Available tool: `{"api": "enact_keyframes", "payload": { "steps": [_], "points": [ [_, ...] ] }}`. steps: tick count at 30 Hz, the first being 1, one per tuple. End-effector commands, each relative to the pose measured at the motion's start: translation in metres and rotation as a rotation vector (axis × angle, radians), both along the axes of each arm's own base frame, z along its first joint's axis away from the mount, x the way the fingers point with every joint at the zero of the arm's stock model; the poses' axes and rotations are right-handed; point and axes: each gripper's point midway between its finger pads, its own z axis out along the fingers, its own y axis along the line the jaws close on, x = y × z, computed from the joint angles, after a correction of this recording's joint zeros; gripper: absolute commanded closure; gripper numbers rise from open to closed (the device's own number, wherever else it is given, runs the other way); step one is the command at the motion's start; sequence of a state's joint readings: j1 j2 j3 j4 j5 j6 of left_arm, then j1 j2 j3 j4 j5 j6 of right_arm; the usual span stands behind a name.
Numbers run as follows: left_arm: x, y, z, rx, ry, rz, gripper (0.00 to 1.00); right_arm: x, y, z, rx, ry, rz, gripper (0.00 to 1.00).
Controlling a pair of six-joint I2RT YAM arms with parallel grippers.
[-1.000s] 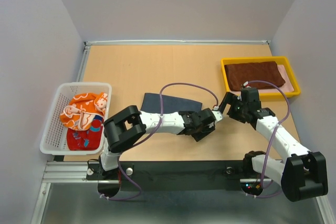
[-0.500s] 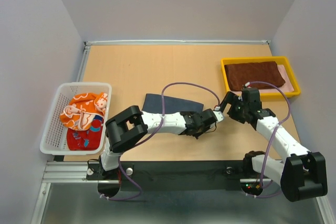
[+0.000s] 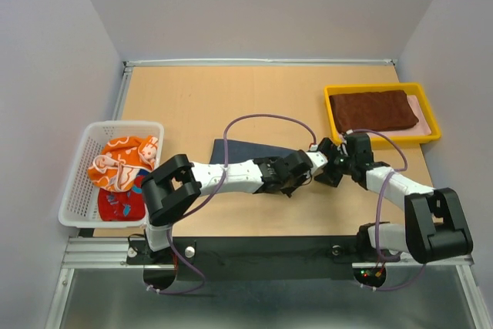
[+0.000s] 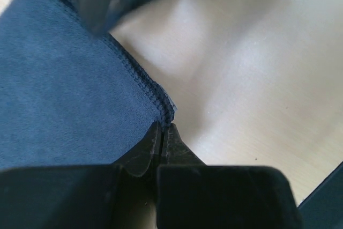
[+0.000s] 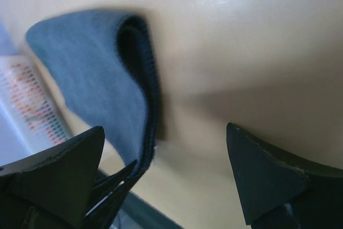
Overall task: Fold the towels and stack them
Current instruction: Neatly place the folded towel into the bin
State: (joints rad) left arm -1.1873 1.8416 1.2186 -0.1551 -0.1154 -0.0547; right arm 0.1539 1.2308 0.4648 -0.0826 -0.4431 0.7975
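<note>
At the left edge of the table (image 3: 200, 105), a white mesh basket (image 3: 75, 198) holds an orange patterned towel (image 3: 123, 161) on its far side and a red towel (image 3: 123, 204) nearer. Mid-table lies the navy towel (image 3: 243, 152), its near right corner pinched between the closed fingers of the left tool (image 4: 162, 132). Just right of it, the right tool (image 5: 165, 132) stands wide open and empty beside that towel's doubled edge. At far right, the reddish-brown towel (image 3: 373, 109) lies folded in a yellow tray (image 3: 383, 88).
</note>
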Motion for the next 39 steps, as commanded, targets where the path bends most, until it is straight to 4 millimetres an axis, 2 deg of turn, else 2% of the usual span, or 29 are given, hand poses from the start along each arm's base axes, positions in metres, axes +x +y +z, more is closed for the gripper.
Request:
{"api": "enact_keyframes", "payload": {
  "steps": [1, 11, 13, 15, 19, 21, 22, 23, 24, 26, 27, 29, 30, 31, 33, 34, 35, 36, 37, 38, 39],
  "points": [
    [0.006, -0.011, 0.036, -0.125, -0.016, 0.023, 1.00, 0.010, 0.027, 0.008, 0.132, -0.025, 0.029, 0.00],
    [0.009, -0.022, 0.054, -0.193, 0.000, 0.072, 1.00, -0.005, 0.069, -0.015, 0.183, 0.056, 0.061, 0.00],
    [0.010, -0.026, 0.057, -0.204, 0.007, 0.078, 1.00, -0.003, 0.077, -0.019, 0.201, 0.060, 0.073, 0.02],
    [0.010, -0.029, 0.057, -0.209, 0.015, 0.083, 1.00, 0.002, 0.080, -0.018, 0.208, 0.052, 0.078, 0.08],
    [0.007, -0.032, 0.051, -0.219, 0.046, 0.096, 1.00, 0.015, 0.083, -0.022, 0.177, 0.034, 0.097, 0.22],
    [0.007, -0.035, 0.052, -0.234, 0.054, 0.105, 1.00, 0.017, 0.085, -0.026, 0.162, 0.031, 0.117, 0.34],
    [0.007, -0.037, 0.051, -0.239, 0.061, 0.107, 0.97, 0.023, 0.087, -0.021, 0.161, 0.015, 0.126, 0.39],
    [0.007, -0.038, 0.053, -0.250, 0.071, 0.126, 0.92, 0.025, 0.087, -0.024, 0.147, 0.009, 0.142, 0.53],
    [0.009, -0.040, 0.056, -0.260, 0.069, 0.140, 0.80, 0.029, 0.088, -0.021, 0.137, 0.005, 0.154, 0.65],
    [0.011, -0.042, 0.062, -0.279, 0.070, 0.159, 0.68, 0.034, 0.088, -0.019, 0.108, -0.022, 0.181, 0.91],
    [0.014, -0.043, 0.070, -0.300, 0.061, 0.179, 0.57, 0.038, 0.088, -0.016, 0.094, -0.028, 0.189, 0.96],
    [0.020, -0.040, 0.078, -0.318, 0.055, 0.203, 0.46, 0.045, 0.086, -0.011, 0.054, -0.059, 0.214, 0.99],
    [0.023, -0.037, 0.083, -0.327, 0.050, 0.214, 0.46, 0.046, 0.085, -0.010, 0.042, -0.062, 0.228, 1.00],
    [0.032, -0.028, 0.096, -0.349, 0.036, 0.245, 0.36, 0.052, 0.084, -0.003, 0.028, -0.068, 0.243, 0.99],
    [0.042, -0.010, 0.109, -0.372, 0.031, 0.291, 0.21, 0.061, 0.074, 0.001, -0.022, -0.096, 0.272, 1.00],
    [0.045, 0.005, 0.124, -0.407, 0.020, 0.311, 0.16, 0.058, 0.067, -0.001, -0.052, -0.061, 0.275, 1.00],
    [0.060, 0.022, 0.133, -0.427, 0.007, 0.352, 0.11, 0.074, 0.059, 0.009, -0.089, -0.110, 0.289, 0.99],
    [0.065, 0.036, 0.141, -0.442, 0.001, 0.372, 0.03, 0.080, 0.052, 0.012, -0.128, -0.118, 0.283, 0.99],
    [0.068, 0.056, 0.157, -0.474, -0.024, 0.395, 0.02, 0.080, 0.039, 0.009, -0.165, -0.077, 0.273, 0.99],
    [0.084, 0.079, 0.163, -0.481, -0.047, 0.453, 0.02, 0.086, 0.032, 0.013, -0.204, -0.100, 0.295, 0.99],
    [0.087, 0.097, 0.167, -0.471, -0.060, 0.482, 0.02, 0.100, 0.025, 0.026, -0.236, -0.129, 0.283, 1.00]
  ]
}}
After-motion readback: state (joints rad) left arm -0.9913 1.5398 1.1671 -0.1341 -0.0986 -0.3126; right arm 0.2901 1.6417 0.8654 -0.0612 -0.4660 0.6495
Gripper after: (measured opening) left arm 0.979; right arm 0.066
